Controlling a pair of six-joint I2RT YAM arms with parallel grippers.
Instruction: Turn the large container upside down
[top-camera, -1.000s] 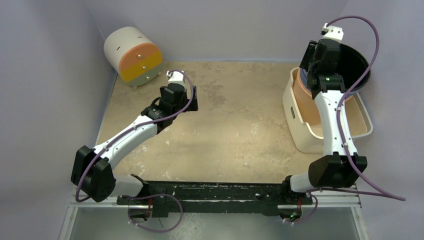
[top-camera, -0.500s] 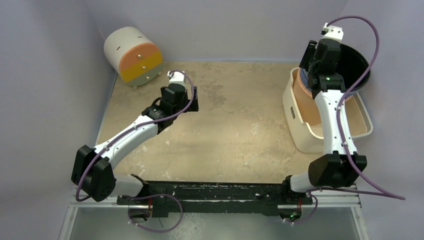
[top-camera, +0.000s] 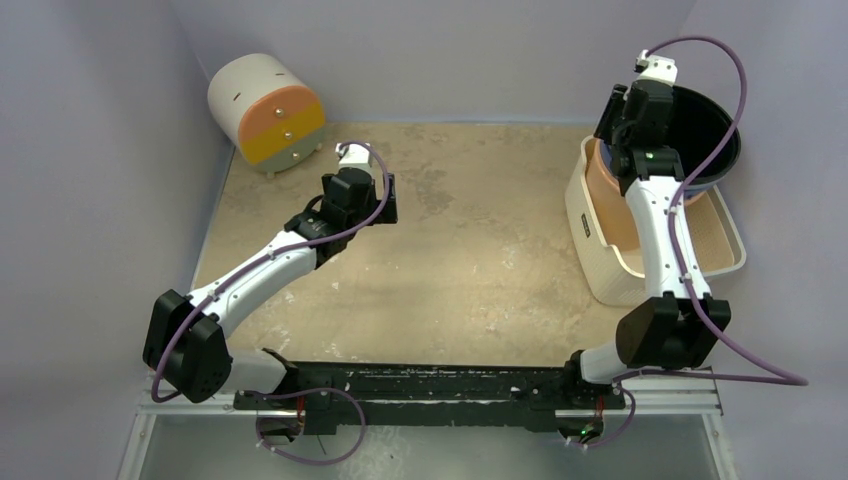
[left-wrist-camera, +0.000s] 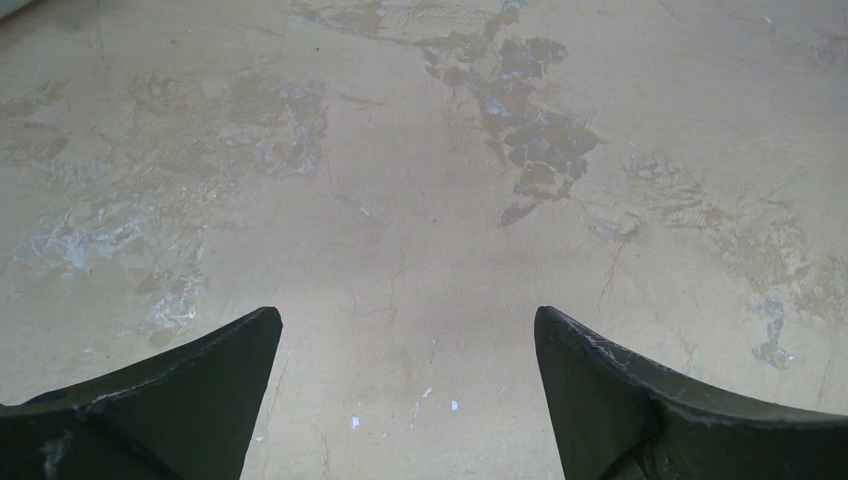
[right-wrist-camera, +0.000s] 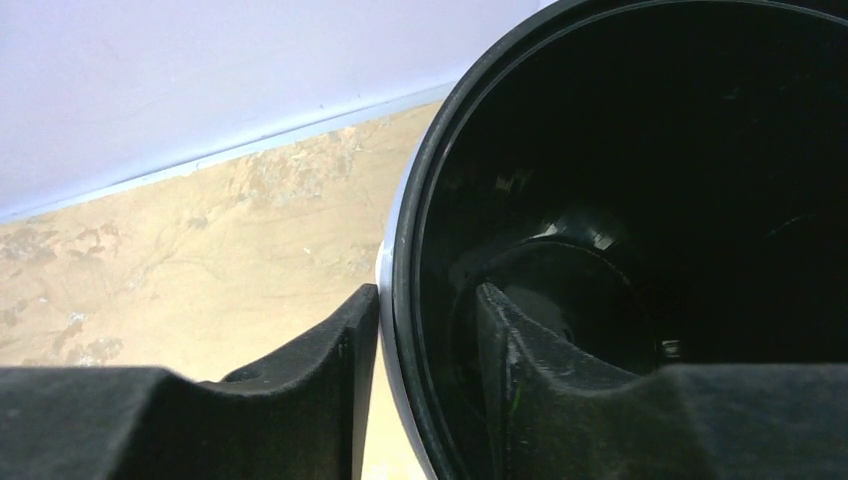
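I am straddling the rim of the large container (right-wrist-camera: 700, 150) with my open right gripper (right-wrist-camera: 425, 295), one finger outside its pale outer wall and the other sitting inside its black interior. It is resting with its opening facing up over the far end of the white basket (top-camera: 600, 262), at the far right of the table (left-wrist-camera: 400, 150). My left gripper (left-wrist-camera: 408, 320) is hovering over the table's mottled surface with its fingers spread wide, well apart from the container.
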